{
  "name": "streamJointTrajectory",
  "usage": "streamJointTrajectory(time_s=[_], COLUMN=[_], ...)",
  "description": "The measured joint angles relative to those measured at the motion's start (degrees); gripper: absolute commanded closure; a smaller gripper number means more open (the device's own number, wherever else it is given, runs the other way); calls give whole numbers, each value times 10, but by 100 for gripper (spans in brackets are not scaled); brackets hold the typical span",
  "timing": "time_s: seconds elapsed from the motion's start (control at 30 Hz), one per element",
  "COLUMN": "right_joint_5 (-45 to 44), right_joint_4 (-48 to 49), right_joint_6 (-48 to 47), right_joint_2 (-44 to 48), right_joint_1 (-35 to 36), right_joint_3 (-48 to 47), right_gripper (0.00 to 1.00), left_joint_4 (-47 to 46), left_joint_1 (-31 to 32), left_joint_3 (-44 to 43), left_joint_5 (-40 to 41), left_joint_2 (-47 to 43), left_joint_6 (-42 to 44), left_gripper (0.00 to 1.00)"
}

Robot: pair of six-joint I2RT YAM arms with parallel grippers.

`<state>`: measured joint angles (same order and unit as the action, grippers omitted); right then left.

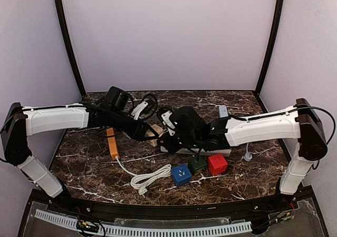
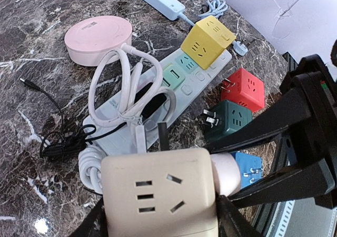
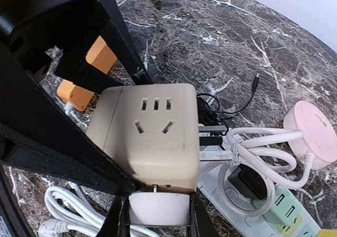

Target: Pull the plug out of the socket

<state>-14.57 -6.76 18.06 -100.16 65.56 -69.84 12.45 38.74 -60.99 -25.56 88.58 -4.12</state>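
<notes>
A beige cube socket is held between the fingers of my left gripper, which is shut on it. A round white plug sits at its side, and my right gripper is shut on that plug. In the right wrist view a thin gap with a metal prong shows between the plug and the socket. In the top view the two grippers meet over the table's middle, left and right, with the socket between them. The plug also shows in the left wrist view.
A white power strip lies under the grippers, bearing a yellow cube and a coiled white cable. Nearby are a pink disc, red, green and blue cubes, an orange strip and a white cable bundle.
</notes>
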Motion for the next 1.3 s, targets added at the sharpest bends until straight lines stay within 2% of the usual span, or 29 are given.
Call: streamJointTrajectory(time_s=[0.17,0.47,0.8,1.3], right_joint_5=[98,109,-5,-120], right_joint_4=[76,80,9,-77], right_joint_6=[9,16,5,-4], right_joint_2=[23,23,0,-58], right_joint_1=[-37,-41,2,38], right_joint_3=[52,54,2,-87], right_gripper=[100,100,100,100], left_joint_4=[-13,-12,5,17], left_joint_1=[1,1,-12,-45], left_joint_3=[0,0,-9,-9], left_joint_5=[1,5,-25,-78], left_joint_2=[0,1,14,30], left_joint_6=[-16,-21,-15,5], left_gripper=[99,99,99,99])
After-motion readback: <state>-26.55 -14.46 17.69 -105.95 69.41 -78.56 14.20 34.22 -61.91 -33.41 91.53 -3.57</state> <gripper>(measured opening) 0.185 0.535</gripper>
